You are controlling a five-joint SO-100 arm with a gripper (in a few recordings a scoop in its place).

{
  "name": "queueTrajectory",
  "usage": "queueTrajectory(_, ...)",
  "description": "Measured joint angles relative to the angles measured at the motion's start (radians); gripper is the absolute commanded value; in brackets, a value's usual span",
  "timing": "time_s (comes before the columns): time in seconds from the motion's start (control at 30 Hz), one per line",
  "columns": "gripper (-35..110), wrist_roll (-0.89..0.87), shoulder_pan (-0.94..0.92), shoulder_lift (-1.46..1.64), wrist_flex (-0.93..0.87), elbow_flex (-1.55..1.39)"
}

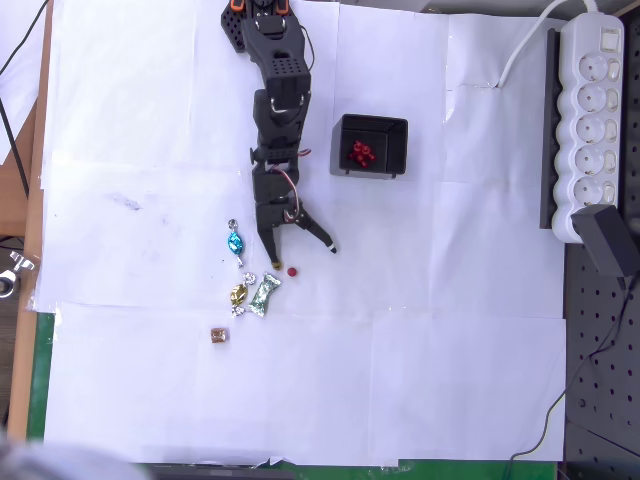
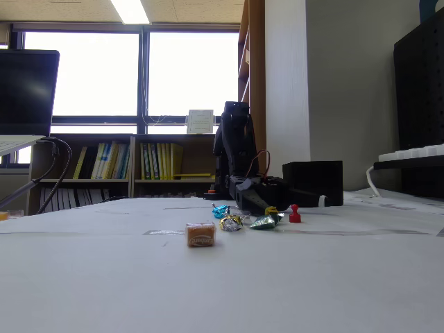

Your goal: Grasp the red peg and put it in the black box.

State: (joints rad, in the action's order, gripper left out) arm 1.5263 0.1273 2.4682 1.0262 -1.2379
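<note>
So the black two-finger gripper [image 1: 303, 256] sits low with its fingers spread wide, and the tiny dark-red roundish peg [image 1: 292, 271] lies just below the gap on the white paper. Overhead you can see more red pegs inside the small square black plastic box [image 1: 371, 146]; the low fixed view shows just its outer wall [image 2: 313, 183], plus the peg standing upright [image 2: 295, 214].
</note>
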Motion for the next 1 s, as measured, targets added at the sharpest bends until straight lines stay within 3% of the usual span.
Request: queueTrajectory(1.0,47,0.017,0.023,0.02,-0.055,-0.077)
